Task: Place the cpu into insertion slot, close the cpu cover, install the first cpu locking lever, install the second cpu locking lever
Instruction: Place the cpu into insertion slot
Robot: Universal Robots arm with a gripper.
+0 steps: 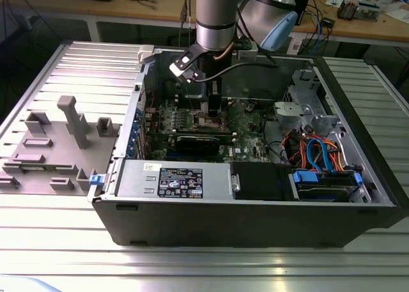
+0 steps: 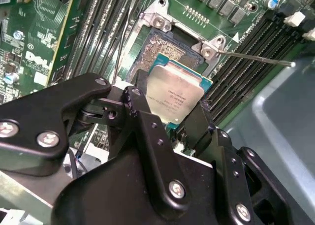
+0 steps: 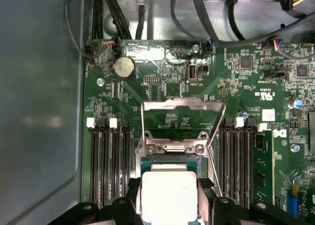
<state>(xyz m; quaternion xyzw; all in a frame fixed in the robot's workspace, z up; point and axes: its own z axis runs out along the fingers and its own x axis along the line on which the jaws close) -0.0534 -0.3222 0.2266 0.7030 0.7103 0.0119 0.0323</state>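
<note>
So the tool (image 2: 172, 101) is clamped on the cpu (image 2: 173, 93) by its edges, holding it just over the insertion slot (image 2: 155, 50), not seated as far as I can tell. The cpu cover (image 3: 182, 105) is flipped up and open, and one locking lever (image 2: 256, 57) sticks out free. Basically we're in step one, with the cover and both levers left to do
</note>
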